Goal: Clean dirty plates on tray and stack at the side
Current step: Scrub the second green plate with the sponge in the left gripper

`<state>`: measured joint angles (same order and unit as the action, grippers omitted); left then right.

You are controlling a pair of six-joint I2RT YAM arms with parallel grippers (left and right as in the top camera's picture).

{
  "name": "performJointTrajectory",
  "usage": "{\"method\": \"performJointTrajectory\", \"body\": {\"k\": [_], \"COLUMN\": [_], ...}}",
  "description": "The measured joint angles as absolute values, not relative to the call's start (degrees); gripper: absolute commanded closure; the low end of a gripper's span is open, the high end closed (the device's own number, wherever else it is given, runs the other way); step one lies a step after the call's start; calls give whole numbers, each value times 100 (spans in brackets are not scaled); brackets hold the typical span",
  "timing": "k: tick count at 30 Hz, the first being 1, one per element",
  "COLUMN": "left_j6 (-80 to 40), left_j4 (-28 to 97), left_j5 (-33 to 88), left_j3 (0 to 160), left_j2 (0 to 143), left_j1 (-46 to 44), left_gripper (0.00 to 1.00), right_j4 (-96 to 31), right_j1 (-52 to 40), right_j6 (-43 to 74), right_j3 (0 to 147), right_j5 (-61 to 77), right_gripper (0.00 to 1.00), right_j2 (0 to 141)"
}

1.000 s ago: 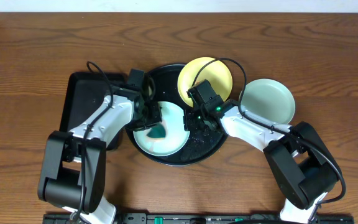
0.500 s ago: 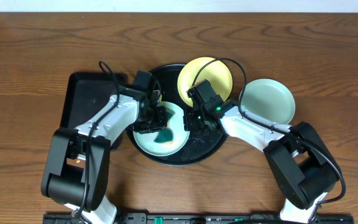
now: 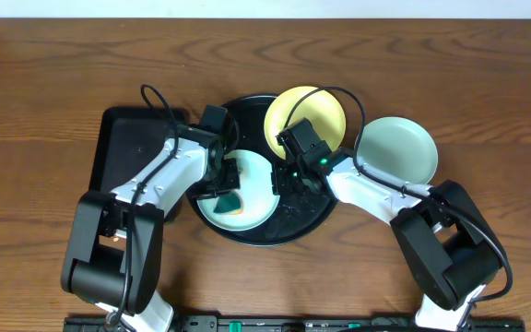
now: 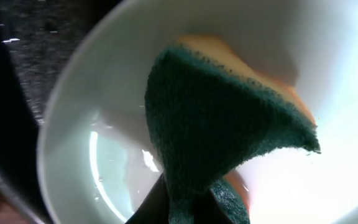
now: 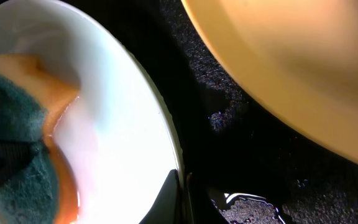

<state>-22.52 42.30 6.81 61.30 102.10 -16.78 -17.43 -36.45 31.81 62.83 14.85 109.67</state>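
A pale mint-blue plate (image 3: 254, 205) lies in the round black tray (image 3: 289, 227). My left gripper (image 3: 226, 192) is shut on a green and yellow sponge (image 3: 230, 203) (image 4: 222, 130) and presses it onto that plate (image 4: 86, 143). My right gripper (image 3: 284, 181) is shut on the plate's right rim (image 5: 169, 149). A pale yellow plate (image 3: 304, 118) (image 5: 303, 68) leans on the tray's back right rim. A second mint-blue plate (image 3: 396, 148) lies on the table to the right of the tray.
A smaller rectangular black tray (image 3: 127, 148) lies left of the round tray, under my left arm. The wooden table (image 3: 53, 83) stretches to the back and both sides. Water drops shine on the black tray floor (image 5: 241, 124).
My left gripper has slid the sponge across the plate, first toward the right and now back a little to the left. The right gripper has held still on the rim.
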Motion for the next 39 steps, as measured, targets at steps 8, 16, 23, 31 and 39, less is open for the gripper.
{"method": "performJointTrajectory", "body": {"k": [8, 16, 23, 31, 39], "left_j6": [-2252, -1743, -729, -1039, -2335], "left_j4": [4108, 4021, 3920, 3566, 3802], "left_j5": [-132, 397, 2180, 1824, 377], "left_j3": [6169, 6176, 6176, 6176, 6193], "left_j2": [10210, 10210, 10230, 10245, 10243], "left_j1": [-1695, -1603, -1559, -1619, -1706], "left_gripper": [93, 93, 92, 93, 93], "right_j4": [-1723, -1717, -1719, -1723, -1712], "right_j1": [-3645, -3645, -3638, -3638, -3645], "right_j6": [3183, 3186, 3181, 3181, 3181], "right_j3": [6283, 6283, 6283, 6283, 6283], "right_j5": [1581, 1590, 1494, 1481, 1503], "right_gripper": [99, 99, 99, 99, 99], "right_j2": [10969, 10969, 10969, 10969, 10971]}}
